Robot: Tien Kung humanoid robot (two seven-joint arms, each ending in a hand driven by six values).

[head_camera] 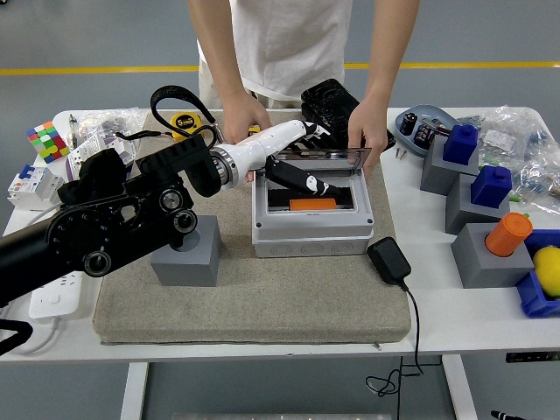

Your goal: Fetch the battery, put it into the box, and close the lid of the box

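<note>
box [311, 229]: grey matt plastic (lid [325, 157] smoky, translucent) | mat [245, 297]: coarse grey felt cloth | table [455, 315]: smooth white | left hand [293, 157]: glossy plastic shell

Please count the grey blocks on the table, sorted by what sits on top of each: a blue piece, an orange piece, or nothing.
Grey block with blue piece on top: 2
Grey block with orange piece on top: 1
Grey block with nothing on top: 1
Total: 4

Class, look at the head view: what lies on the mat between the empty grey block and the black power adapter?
The grey box, lid raised, orange battery inside, in the head view.
</note>
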